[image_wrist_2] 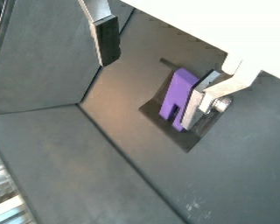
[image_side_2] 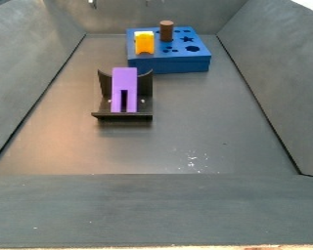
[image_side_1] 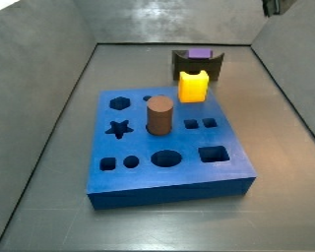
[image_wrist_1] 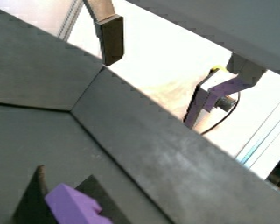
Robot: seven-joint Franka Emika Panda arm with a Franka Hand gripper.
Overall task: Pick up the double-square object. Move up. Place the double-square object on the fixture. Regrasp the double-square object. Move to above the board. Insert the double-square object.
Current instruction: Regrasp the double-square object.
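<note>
The light-purple double-square object stands on the dark fixture, and also shows in a wrist view and in both side views. The fixture sits on the bin floor, apart from the blue board. My gripper hangs well above the fixture, open and empty, its fingers wide apart. One finger lies over the object's edge in that view without touching it. Only a dark bit of the gripper shows in a side view.
A glowing yellow block and a brown cylinder stand in the board. Several shaped holes in the board are open. Sloping grey bin walls surround the floor.
</note>
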